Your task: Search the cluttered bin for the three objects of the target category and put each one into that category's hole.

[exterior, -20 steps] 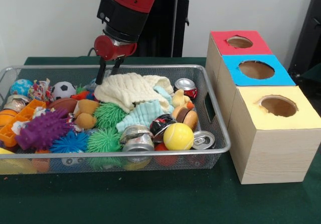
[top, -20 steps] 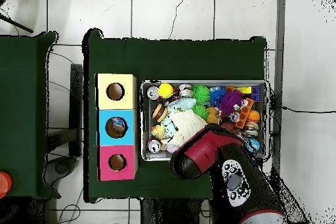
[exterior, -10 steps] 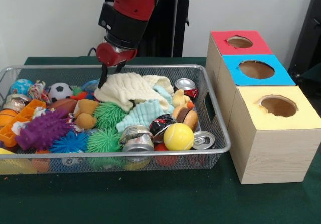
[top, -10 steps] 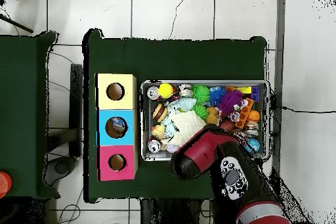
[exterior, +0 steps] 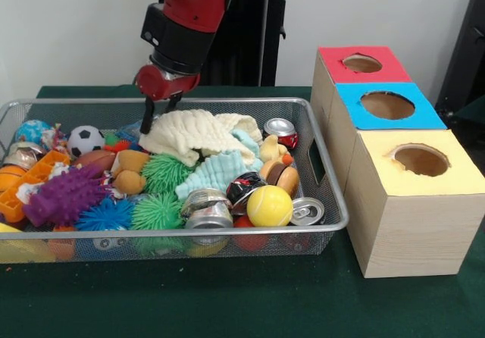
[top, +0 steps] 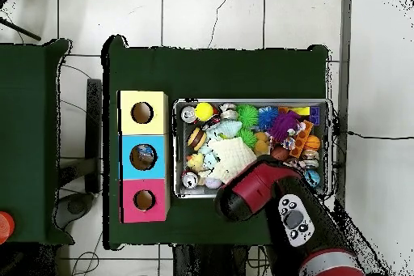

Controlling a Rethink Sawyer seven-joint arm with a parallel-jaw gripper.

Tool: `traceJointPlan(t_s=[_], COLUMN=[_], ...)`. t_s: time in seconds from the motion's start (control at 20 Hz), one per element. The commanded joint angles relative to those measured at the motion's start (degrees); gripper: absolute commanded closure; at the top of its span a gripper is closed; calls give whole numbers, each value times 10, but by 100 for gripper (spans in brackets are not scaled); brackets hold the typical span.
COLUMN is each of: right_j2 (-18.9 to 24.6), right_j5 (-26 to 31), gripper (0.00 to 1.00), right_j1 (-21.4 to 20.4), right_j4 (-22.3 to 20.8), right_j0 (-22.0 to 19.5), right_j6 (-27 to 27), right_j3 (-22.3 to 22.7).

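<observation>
Gripper (exterior: 158, 109) hangs over the wire bin's (exterior: 318, 167) far edge, fingertips at the cream cloth (exterior: 186, 135) (grip state: cannot tell). Crushed cans (exterior: 206, 208) lie near the front rim beside a yellow ball (exterior: 269, 205); three-hole box (exterior: 394, 156) stands just beside the bin.

From above I see the green bench (top: 218, 70) on a white tiled floor (top: 202, 14). The wire bin (top: 252, 103) sits right of centre, packed with toys. Along its far side: a silver can (top: 187, 113), a yellow ball (top: 204, 111), a green spiky ball (top: 247, 115), a purple spiky toy (top: 283, 123). A cream cloth (top: 229, 153) lies mid-bin. My red and black arm (top: 279, 208) covers the bin's near right part; the gripper itself is hidden beneath it. Left of the bin, just beside it, stands a row of three boxes: yellow box (top: 143, 112), blue box (top: 143, 157), pink box (top: 144, 201), each with a round hole. Something, possibly an object, shows inside the blue one's hole.
</observation>
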Motion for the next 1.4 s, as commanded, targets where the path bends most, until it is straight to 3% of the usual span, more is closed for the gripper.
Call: traceJointPlan(t_s=[0.05, 0.7, 1.05, 1.1, 1.25, 1.4], right_j2=[-23, -20, 1, 12, 33, 33], right_j5=[14, 14, 18, 20, 22, 19], gripper=[0, 0, 0, 100, 100, 100], right_j1=[6, 3, 4, 1, -1, -2], right_j4=[-63, -87, -60, -47, -23, -35], right_j0=[-33, -49, -70, -83, -108, -105], right_j6=[-119, -136, -152, -169, -196, -187], right_j3=[-28, -39, -32, -28, -21, -17])
